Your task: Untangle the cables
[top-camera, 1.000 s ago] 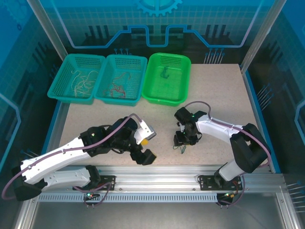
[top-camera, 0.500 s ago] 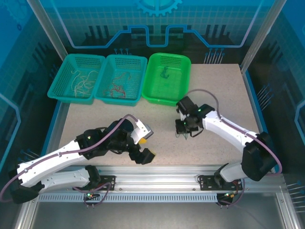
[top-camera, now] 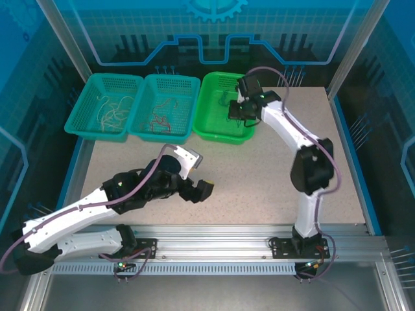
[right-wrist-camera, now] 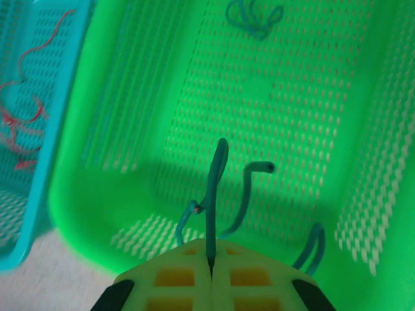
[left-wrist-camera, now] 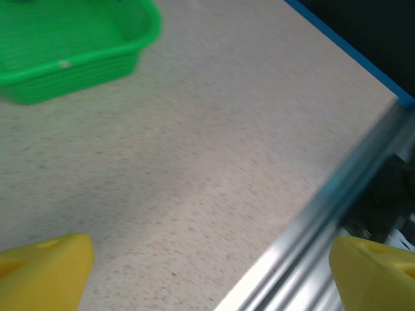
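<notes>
Green cable (right-wrist-camera: 216, 170), lower end hidden in pinching right gripper (right-wrist-camera: 209, 262), above green basket (right-wrist-camera: 71, 194), left gripper (left-wrist-camera: 207, 275) spread

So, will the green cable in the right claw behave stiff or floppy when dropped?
Probably floppy but slightly springy: the green cable pinched in the right claw curls in loose loops. Likely very light, so it may snag on the mesh of the green basket.

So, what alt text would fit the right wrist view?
The yellow right gripper is shut on a thin, curly green cable, holding it above a bright green plastic mesh basket. A second green cable lies at the basket's far end; a teal basket with red cables sits to the left.
</notes>
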You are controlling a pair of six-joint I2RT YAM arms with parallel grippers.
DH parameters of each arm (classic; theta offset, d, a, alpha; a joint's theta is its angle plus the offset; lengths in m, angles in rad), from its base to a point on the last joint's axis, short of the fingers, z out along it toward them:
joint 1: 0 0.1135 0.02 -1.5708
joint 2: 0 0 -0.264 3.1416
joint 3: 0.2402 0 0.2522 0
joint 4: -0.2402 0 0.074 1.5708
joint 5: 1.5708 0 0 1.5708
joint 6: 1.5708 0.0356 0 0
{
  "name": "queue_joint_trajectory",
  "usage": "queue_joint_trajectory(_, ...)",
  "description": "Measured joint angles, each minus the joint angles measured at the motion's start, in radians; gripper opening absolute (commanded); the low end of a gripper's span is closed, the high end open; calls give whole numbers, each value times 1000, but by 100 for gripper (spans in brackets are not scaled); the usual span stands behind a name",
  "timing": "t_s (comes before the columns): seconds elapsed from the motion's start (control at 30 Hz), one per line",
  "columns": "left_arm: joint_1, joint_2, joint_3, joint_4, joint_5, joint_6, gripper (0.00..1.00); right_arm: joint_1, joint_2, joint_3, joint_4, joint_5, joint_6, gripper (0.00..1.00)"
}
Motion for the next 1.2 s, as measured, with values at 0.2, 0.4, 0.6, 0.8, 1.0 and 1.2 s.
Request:
queue_joint_trajectory(0.2, 96, -3, -3, -1, -162, -61, 97, -10, 284, 392, -101, 0, -23, 53)
queue_joint_trajectory(0.4, 285, -120, -128, 24, -276, -78, 99, -11, 164, 303, -123, 22, -61, 64)
queue_joint_trajectory(0.6, 491, -202, -332, 174, -333, 86, 99, -22, -366, -332, 10, 108, -108, 83)
queue_joint_trajectory(0.8, 725, -89, -491, 433, -227, 238, 99, -77, -770, -840, 245, 234, -198, 88)
queue_joint_trajectory(1.0, 865, 134, -594, 774, -98, 313, 99, -148, -841, -1269, 562, 339, -329, 99)
queue_joint_trajectory(1.2, 917, 368, -600, 1074, -2, 333, 99, -266, -675, -1340, 863, 319, -358, 100)
